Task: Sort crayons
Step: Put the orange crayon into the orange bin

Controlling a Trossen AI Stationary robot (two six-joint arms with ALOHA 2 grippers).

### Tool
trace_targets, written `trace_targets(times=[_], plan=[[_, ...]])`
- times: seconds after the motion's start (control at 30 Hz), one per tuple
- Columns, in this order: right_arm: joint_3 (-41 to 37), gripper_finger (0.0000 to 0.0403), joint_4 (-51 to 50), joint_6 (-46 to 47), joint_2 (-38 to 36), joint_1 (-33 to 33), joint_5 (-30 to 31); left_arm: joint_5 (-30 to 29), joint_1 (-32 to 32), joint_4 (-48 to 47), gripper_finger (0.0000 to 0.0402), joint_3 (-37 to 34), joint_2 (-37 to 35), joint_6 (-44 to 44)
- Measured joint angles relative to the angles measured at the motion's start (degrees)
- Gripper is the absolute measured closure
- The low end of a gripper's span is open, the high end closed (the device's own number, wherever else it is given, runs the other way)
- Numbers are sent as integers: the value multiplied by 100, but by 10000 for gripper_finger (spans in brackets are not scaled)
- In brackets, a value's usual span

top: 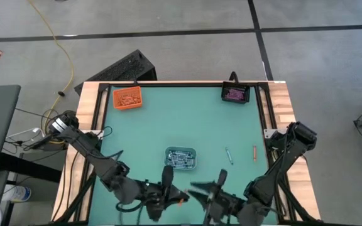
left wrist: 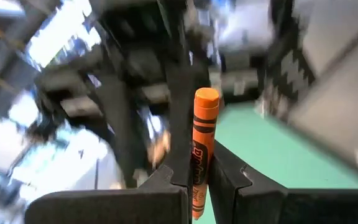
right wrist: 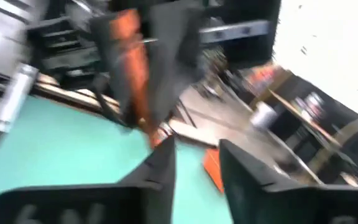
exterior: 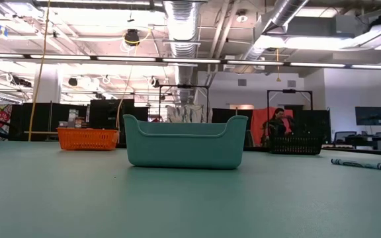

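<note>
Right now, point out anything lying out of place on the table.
Two crayons lie loose on the mat, outside any tray: a grey-blue crayon and an orange crayon, right of the centre tray. The left gripper grips another orange crayon.

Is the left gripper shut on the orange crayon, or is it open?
Shut on it. In the left wrist view the orange crayon stands pinched between the left gripper's two dark fingers.
</note>
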Motion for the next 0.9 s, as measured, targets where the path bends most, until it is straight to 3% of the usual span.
trace_targets(times=[0.13,0.27,0.57,0.7,0.9], plan=[[-4,214,-1481,1413,-5,-27,592,-369,449,-1268,393,0,-2,-406],[1,180,-3240,3479,-7,0,360,-583,1082,-2699,393,-2,-2,-1006],[-18,188,-7485,8561,-7,-54,-986,44,2755,-4498,393,-9,-9,-1600],[-153,198,-8427,9822,-7,109,-1483,334,3517,-4866,394,-9,-11,-1392],[-567,213,-8977,11280,-7,459,-2095,879,4625,-5160,394,-9,-13,-857]])
